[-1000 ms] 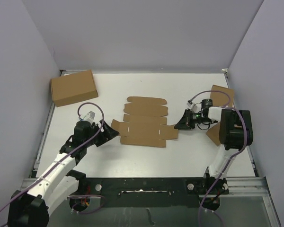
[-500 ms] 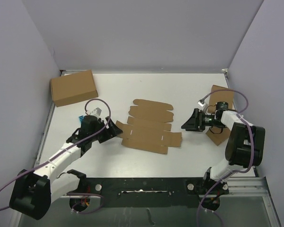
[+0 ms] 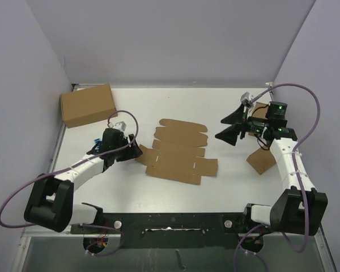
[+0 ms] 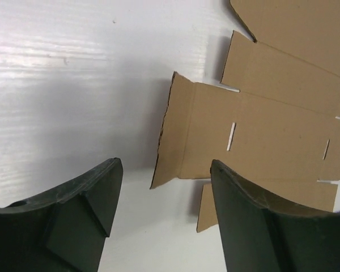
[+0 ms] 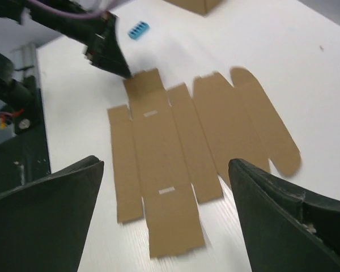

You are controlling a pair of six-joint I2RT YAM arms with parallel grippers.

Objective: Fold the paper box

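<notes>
The paper box (image 3: 178,150) lies as a flat brown die-cut sheet in the middle of the white table. My left gripper (image 3: 134,152) sits low at its left end, open. In the left wrist view the left end flap (image 4: 178,136) lies just ahead of the left gripper (image 4: 165,165), its corner reaching toward the gap, with nothing pinched. My right gripper (image 3: 226,127) hangs open above the table, right of the sheet and apart from it. In the right wrist view the whole sheet (image 5: 187,136) spreads out beyond the wide-open right gripper (image 5: 165,164).
A larger closed brown carton (image 3: 88,105) stands at the back left. Brown cardboard lies along the right side by the right arm. A small blue piece (image 3: 95,141) lies beside the left arm. Grey walls ring the table.
My right gripper has opened from shut, let go of the sheet's right end, and risen almost straight up. The sheet turned slightly. The left gripper moved up to the left flap.
</notes>
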